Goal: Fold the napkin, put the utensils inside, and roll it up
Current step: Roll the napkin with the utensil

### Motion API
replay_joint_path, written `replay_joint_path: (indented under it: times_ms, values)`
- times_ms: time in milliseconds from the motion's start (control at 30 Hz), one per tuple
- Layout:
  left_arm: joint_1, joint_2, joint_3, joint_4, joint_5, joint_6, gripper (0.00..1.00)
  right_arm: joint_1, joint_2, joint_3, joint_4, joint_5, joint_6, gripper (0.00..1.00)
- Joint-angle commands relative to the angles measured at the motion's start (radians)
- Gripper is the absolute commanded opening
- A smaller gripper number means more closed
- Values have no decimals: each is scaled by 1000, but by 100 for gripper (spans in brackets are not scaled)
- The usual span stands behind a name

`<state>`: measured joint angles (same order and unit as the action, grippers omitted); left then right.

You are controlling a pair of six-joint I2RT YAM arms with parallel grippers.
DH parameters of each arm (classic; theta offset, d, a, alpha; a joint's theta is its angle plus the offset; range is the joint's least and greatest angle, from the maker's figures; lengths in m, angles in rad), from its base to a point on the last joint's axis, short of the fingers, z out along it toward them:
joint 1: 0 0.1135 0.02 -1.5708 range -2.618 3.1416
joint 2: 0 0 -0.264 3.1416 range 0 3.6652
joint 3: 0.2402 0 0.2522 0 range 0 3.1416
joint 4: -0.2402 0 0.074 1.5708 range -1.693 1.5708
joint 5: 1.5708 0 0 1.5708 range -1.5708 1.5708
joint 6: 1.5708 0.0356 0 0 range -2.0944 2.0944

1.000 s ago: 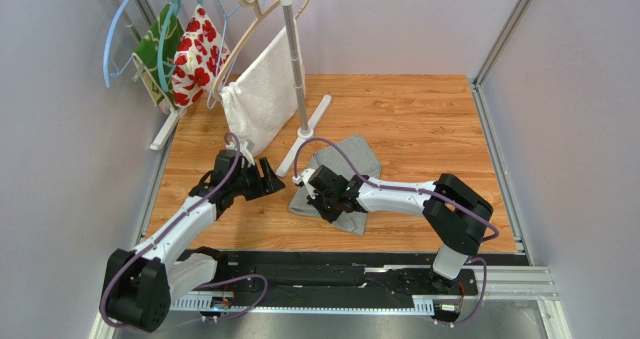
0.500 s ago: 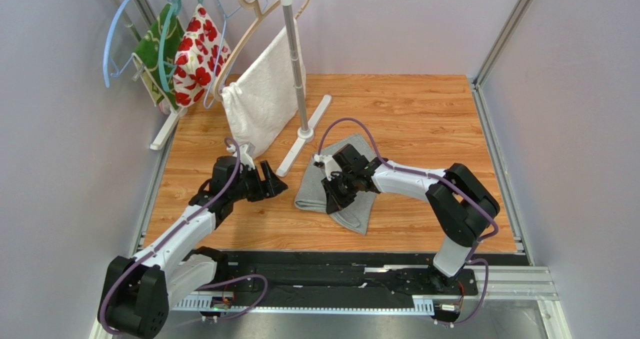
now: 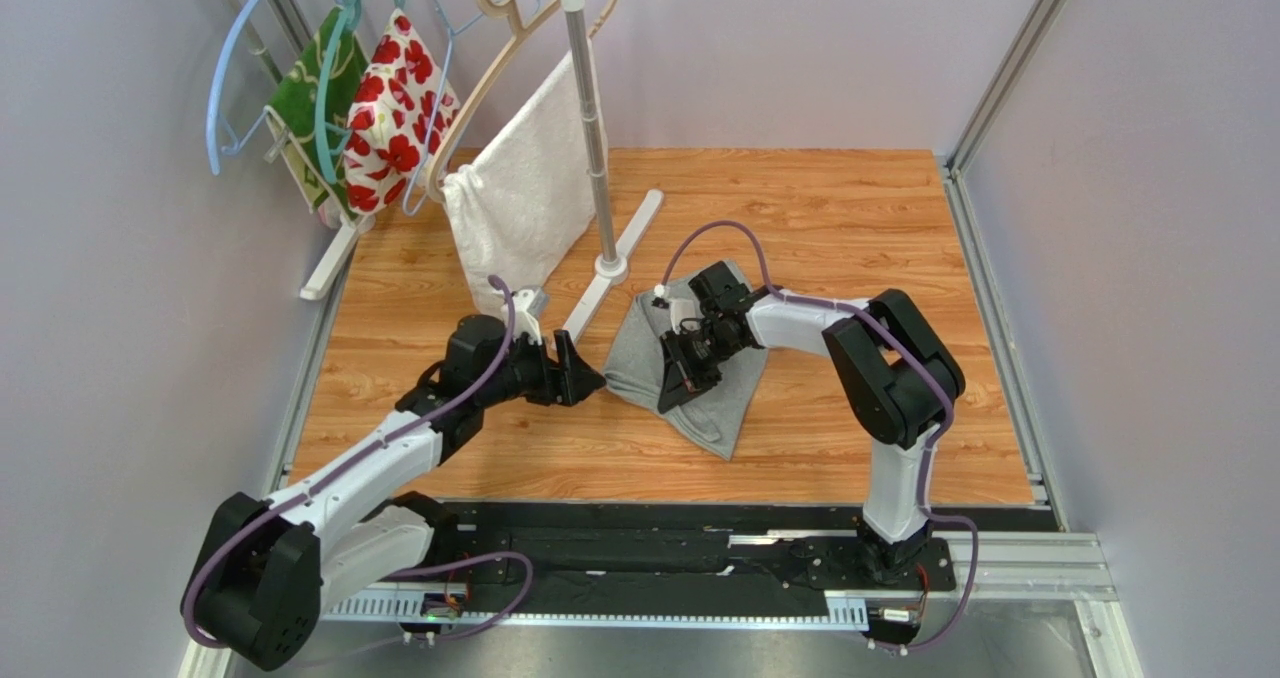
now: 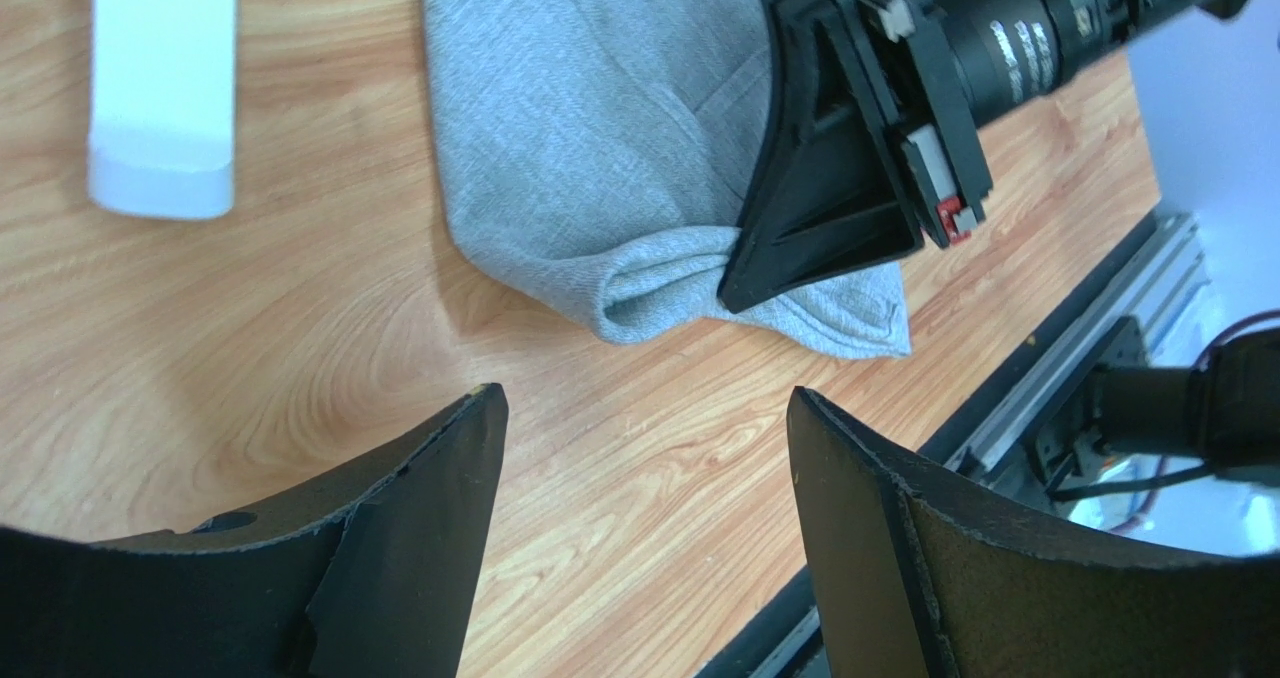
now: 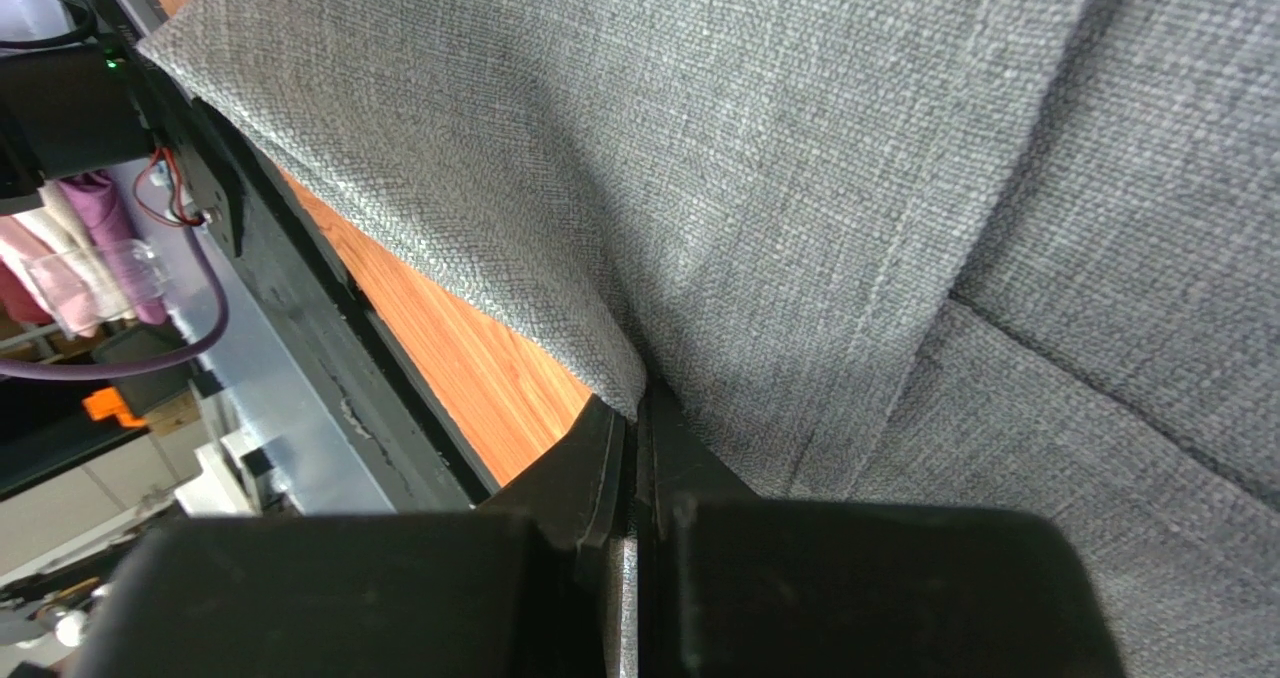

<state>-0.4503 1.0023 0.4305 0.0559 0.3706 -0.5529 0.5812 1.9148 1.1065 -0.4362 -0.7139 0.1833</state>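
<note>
Hanging at the far left, a green fabric (image 3: 308,101) and a red-flowered fabric (image 3: 394,108) share a rail with a blue hanger (image 3: 241,63), and just right of them a white towel (image 3: 519,183) drapes beside the grey pole (image 3: 589,123) of a stand, whose white foot (image 3: 616,266) (image 4: 163,93) lies across the wooden table (image 3: 842,213). Below the towel, the left gripper (image 3: 579,375) (image 4: 643,396) hovers over bare wood with its jaws spread wide and nothing between them, pointing right toward the cloth and stopping just short of it. Next comes the napkin (image 3: 729,393) (image 4: 571,108) (image 5: 751,138), a plain grey cloth lying on the table just right of the stand's foot, folded over itself into a rough, lopsided wedge (the near end tapers toward the front edge of the table). Its left edge is doubled into a soft rounded fold, and there the right gripper (image 3: 679,383) (image 4: 736,288) (image 5: 639,408) has its jaws pressed together on the fabric, the wrist view showing the cloth's edge caught at the tips. That pinched edge seems raised slightly off the wood, though the overhead view is too coarse to be sure. Further right, the right arm bends back from the napkin in a tight elbow toward its base at the near rail.
</note>
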Motion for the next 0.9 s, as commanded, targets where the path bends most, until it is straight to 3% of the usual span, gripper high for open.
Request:
replay_joint_path:
  times_ms: [0,200,333,667,867]
  values:
    - [-65,2,24,90,-85,102,78,-26,52,50,-41,-27,5,0]
    - [-85,120,99,59,-139,128,76,-40,75,61,-41,-32,22,0]
    - [-102,182,145,45,-127,90,61,-46,84,70,-44,-15,42,0]
    - [-107,255,203,-120,51,10,66,-67,99,78,-45,10,79,0]
    - [-129,344,197,2,152,-76,69,-69,102,76,-45,19,81,0]
